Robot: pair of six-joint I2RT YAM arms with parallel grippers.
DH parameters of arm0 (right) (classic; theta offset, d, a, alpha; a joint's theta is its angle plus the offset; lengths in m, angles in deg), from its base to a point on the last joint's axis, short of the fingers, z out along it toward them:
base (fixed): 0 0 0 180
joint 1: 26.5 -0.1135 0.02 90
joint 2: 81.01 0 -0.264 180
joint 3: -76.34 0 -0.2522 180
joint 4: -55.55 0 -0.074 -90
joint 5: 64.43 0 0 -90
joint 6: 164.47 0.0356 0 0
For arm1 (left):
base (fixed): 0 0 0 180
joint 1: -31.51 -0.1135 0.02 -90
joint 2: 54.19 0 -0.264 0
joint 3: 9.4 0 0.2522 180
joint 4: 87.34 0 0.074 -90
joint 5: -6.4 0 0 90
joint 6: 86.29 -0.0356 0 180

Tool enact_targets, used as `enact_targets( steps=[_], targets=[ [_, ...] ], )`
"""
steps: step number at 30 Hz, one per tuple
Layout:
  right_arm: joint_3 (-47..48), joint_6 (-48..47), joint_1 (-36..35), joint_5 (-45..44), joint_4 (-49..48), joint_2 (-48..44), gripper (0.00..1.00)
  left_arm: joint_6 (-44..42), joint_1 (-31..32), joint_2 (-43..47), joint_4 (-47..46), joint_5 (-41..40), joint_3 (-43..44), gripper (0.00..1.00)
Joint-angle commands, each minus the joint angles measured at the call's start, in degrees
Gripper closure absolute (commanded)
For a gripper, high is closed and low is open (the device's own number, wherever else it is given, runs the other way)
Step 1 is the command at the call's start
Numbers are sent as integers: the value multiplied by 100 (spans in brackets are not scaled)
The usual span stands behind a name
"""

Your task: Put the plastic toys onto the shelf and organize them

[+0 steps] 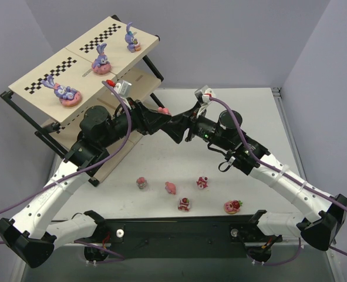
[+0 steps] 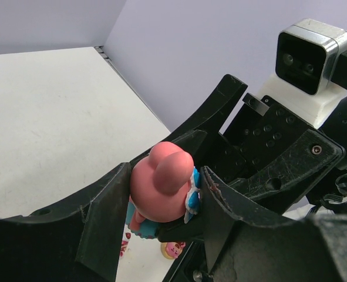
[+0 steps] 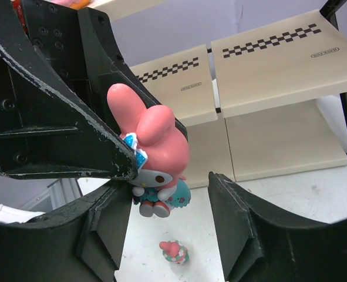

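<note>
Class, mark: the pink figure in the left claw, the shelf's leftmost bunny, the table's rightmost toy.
pink figure point(image 2: 158, 191), left wrist view, back of its head.
leftmost bunny point(image 1: 66, 92), top external view, its body.
rightmost toy point(image 1: 233, 205), top external view, its middle.

The top camera sits high behind my two bases, looking down and forward over the whole white table point(image 1: 179, 170), with the slanted beige-board shelf on a black metal frame point(image 1: 44, 76) at far left. My wrist cameras face each other at very close range: one looks along my left claw point(image 2: 164, 188) at the pale lavender wall point(image 2: 191, 47), the other along my right claw point(image 3: 170, 194) at the shelf. All three share the glossy pink long-eared plastic figurine point(image 3: 155, 141).
</note>
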Motion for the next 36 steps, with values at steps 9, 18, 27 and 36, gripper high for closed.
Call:
enact_targets(
  steps=[9,18,27,36],
  targets=[
    [108,-525,-251,-571,-496,-72,30,-132,26,147,97,-66,111,100],
    [354,-368,-269,-97,-215,76,43,-229,26,129,176,30,147,100],
    [477,-139,-269,105,-127,103,86,-528,26,129,352,57,182,100],
    [346,-33,-269,0,-153,103,100,-677,17,181,519,-232,419,52]
  ],
)
